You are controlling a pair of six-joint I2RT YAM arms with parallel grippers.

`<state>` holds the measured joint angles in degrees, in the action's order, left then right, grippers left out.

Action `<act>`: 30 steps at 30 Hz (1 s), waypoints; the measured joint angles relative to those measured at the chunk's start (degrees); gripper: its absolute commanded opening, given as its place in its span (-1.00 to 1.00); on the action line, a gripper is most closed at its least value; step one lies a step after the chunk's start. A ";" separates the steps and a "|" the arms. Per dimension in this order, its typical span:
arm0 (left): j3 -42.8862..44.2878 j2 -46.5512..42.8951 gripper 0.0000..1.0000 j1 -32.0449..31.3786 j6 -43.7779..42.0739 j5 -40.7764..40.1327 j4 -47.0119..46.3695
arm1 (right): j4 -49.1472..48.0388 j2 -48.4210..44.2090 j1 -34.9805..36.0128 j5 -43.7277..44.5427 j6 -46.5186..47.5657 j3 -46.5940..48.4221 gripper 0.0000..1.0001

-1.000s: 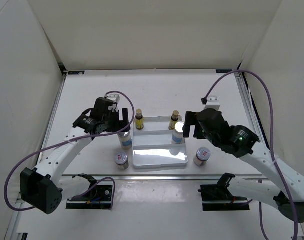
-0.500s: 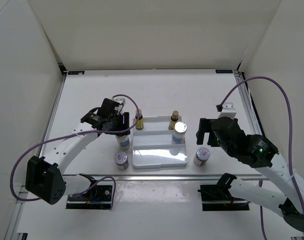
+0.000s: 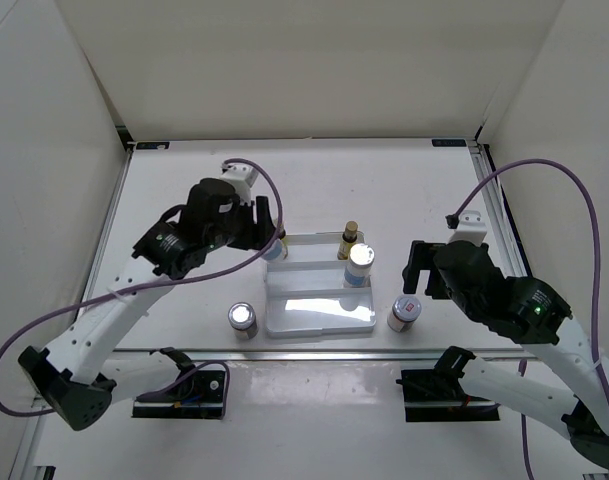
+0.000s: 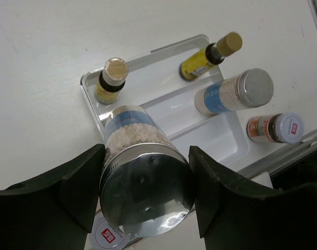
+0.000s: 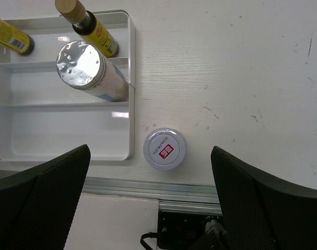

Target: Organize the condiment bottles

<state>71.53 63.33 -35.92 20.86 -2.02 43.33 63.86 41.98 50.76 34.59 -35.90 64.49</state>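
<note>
Left gripper (image 4: 146, 179): jaws about three-quarters open, both fingers (image 4: 77, 190) pressed against the sides of a white blue-label bottle (image 4: 132, 130) just below its silver lid. The bottle is held clear of the table, tilted, near the rear-left corner of the white stepped tray (image 3: 319, 328). The left arm rises from its base at the near left, elbow bent, wrist turned toward the tray. Right gripper (image 3: 420, 270): jaws fully spread, nothing between them and nothing touched. It hangs pointing down over the table just right of the tray, above a short white-lidded jar (image 5: 164, 149) that stands on the table beside the tray's right wall. The right arm reaches in from the near right, forearm angled toward the tray. In the tray, two amber bottles (image 4: 114, 78) (image 4: 210, 52) stand on the rear step and a second white bottle (image 5: 83, 67) on the middle step at the right. A second short jar (image 3: 242, 318) stands on the table left of the tray's front.
</note>
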 measured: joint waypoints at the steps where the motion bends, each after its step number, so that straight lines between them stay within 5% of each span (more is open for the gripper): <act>1: 0.00 1.01 -0.55 -0.68 0.26 0.04 -0.02 | 0.09 0.00 0.00 0.00 -0.11 -0.02 1.00; 9: -2.25 10.49 -0.57 -4.74 1.79 -0.28 -1.57 | 1.01 0.00 0.00 0.22 -0.70 -0.55 1.00; 20: -7.34 17.03 -0.32 -5.97 3.17 -3.78 -6.56 | 2.32 3.10 0.00 -1.51 -5.33 -1.60 1.00; 26: -8.17 18.36 0.26 -6.21 3.85 -5.66 -8.85 | 2.12 9.68 0.00 -4.24 -10.56 -4.94 1.00; 30: -8.17 18.75 0.99 -6.21 3.87 -6.19 -9.90 | 2.27 10.64 0.00 -5.60 -13.44 -7.02 1.00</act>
<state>63.35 82.08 -42.13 24.73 -8.21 33.43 66.13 52.62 50.76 28.99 -49.34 57.47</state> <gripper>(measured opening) 0.823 0.998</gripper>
